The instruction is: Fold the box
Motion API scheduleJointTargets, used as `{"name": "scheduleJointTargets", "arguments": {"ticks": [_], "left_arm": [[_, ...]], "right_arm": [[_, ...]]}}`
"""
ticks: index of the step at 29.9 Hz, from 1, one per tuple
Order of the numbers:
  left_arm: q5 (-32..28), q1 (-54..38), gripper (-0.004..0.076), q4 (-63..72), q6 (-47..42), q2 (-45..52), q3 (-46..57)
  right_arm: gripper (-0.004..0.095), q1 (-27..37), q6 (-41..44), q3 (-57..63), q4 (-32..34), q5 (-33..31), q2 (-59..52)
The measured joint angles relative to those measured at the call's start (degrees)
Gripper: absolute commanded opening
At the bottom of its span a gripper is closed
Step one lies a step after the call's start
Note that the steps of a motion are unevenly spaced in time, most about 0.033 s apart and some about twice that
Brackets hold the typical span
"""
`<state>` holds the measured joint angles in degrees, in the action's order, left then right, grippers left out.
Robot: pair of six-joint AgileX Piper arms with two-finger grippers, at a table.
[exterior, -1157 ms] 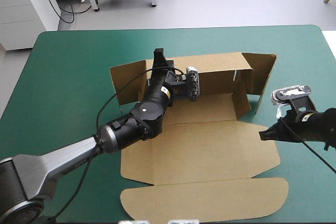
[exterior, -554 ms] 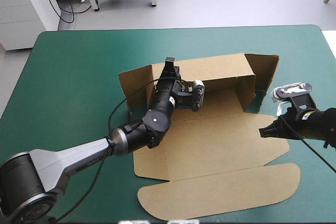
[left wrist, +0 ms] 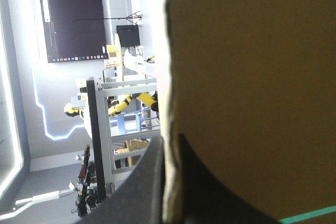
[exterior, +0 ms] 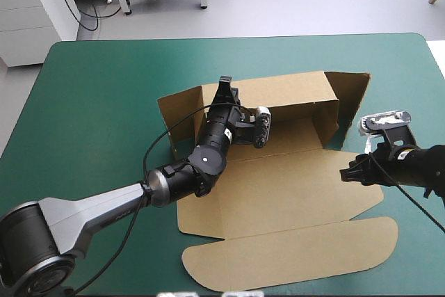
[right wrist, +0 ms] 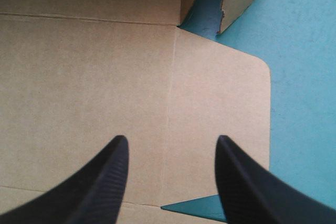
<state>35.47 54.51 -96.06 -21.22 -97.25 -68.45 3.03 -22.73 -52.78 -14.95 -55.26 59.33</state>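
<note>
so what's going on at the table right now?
Two robot arms are partway through folding a brown box on the teal-green table. The left gripper is shut on the top edge of the raised back wall. The right gripper is open over the flat side flap at the box's right edge, gripping nothing. The lid lies flat at the near side.
</note>
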Motion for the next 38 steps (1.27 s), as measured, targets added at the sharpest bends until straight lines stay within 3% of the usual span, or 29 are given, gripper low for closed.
{"name": "scheduleJointTargets", "arguments": {"ticks": [19,29,38], "left_arm": [[-9.1,-0.1,-0.0008,-1.2,2.8,0.9,0.0],[-11.4,-0.1,-0.0008,-1.1,2.5,1.5,0.0],[-12.9,-1.8,-0.0008,-2.3,-11.5,1.5,0.0]], "right_arm": [[0.0645,0.0,0.0,1.0,-2.2,0.8,0.0],[0.0645,0.0,0.6,-7.9,-2.1,-5.4,-0.2],[0.0645,0.0,2.0,-16.4,-2.2,-11.5,-0.6]]}}
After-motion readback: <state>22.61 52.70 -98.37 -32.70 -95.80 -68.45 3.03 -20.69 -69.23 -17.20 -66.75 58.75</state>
